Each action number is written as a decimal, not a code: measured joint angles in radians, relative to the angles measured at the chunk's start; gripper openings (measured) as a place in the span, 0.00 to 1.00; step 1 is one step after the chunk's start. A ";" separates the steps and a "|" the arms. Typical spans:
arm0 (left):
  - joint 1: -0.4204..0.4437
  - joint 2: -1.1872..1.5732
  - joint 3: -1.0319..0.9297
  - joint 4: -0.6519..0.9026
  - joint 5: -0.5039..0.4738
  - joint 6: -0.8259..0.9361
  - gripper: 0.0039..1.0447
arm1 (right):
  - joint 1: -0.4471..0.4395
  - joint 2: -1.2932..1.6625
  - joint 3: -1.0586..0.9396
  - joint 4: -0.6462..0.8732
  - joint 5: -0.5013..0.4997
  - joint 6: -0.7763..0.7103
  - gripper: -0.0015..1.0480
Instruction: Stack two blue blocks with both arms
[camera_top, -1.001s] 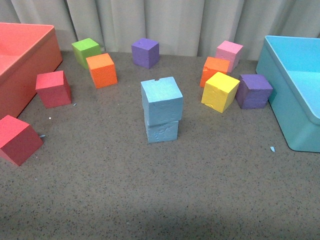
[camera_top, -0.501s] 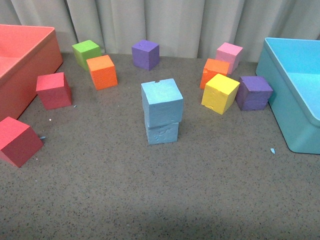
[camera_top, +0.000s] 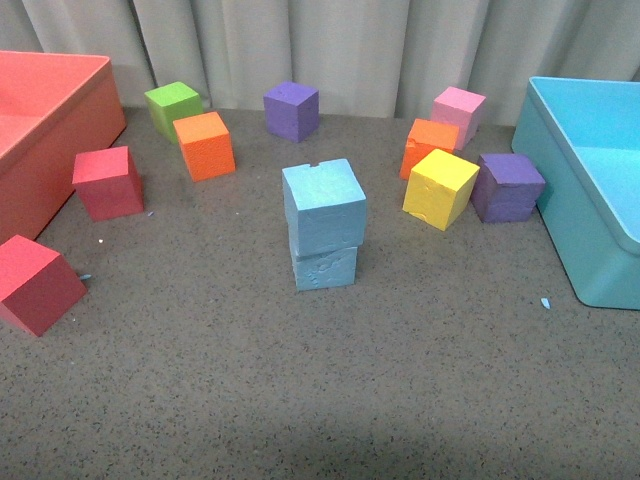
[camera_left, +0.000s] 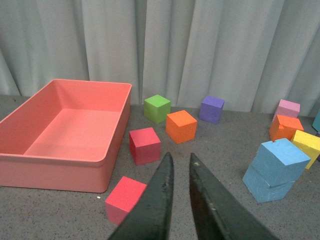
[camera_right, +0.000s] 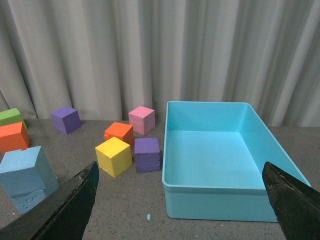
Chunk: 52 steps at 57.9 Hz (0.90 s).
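Observation:
The two blue blocks stand stacked mid-table: the upper one (camera_top: 323, 205) sits slightly skewed on the lower one (camera_top: 325, 268). No arm shows in the front view. In the left wrist view my left gripper (camera_left: 181, 157) is slightly open with nothing in it, well back from the upper block (camera_left: 281, 159) and the lower block (camera_left: 264, 184). My right gripper (camera_right: 180, 170) is wide open and empty, in front of the turquoise bin. The upper block (camera_right: 22, 167) and lower block (camera_right: 31, 197) sit off to its side.
A red bin (camera_top: 95, 120) stands at the left and a turquoise bin (camera_top: 560, 190) at the right. Around the stack lie red (camera_top: 107, 181), orange (camera_top: 204, 143), green (camera_top: 172, 104), purple (camera_top: 291, 108), yellow (camera_top: 440, 186) and pink (camera_top: 458, 108) cubes.
The blue stack and the other cubes stay where they were. Only the front view itself has shifted by a few pixels.

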 joint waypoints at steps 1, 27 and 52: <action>0.000 0.000 0.000 0.000 0.000 0.000 0.19 | 0.000 0.000 0.000 0.000 0.000 0.000 0.91; 0.000 -0.001 0.000 -0.001 0.000 0.002 0.95 | 0.000 0.000 0.000 0.000 0.000 0.000 0.91; 0.000 -0.001 0.000 -0.001 0.000 0.003 0.94 | 0.000 0.000 0.000 0.000 0.000 0.000 0.91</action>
